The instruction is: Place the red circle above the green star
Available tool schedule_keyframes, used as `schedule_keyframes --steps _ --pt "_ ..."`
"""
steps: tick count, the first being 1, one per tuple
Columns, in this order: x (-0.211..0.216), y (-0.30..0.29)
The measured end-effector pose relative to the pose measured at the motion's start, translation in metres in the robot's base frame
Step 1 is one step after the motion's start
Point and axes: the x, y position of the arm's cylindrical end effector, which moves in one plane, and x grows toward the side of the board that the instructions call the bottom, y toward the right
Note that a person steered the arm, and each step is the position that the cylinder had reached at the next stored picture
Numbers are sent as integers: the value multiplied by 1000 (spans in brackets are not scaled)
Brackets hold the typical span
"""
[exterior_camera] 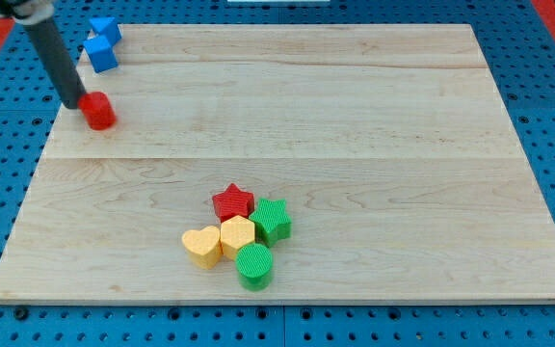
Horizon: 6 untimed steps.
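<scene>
The red circle (97,111) is a small red cylinder near the board's upper left. My tip (72,103) is at the lower end of the dark rod and touches the red circle's left side. The green star (272,221) lies in a cluster below the board's middle, far to the lower right of the red circle. A red star (232,202) sits at the green star's upper left, touching it.
The cluster also holds a yellow block (237,234), a yellow heart (201,246) and a green circle (254,265). Two blue blocks (103,42) sit at the board's top left, just above my tip. The wooden board (374,125) lies on a blue pegboard.
</scene>
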Motion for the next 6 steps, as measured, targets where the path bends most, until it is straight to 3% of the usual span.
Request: schedule_keyframes --steps 1,3,5,6 --pt "61 65" --pt "13 16" --pt "88 157" --pt "60 160"
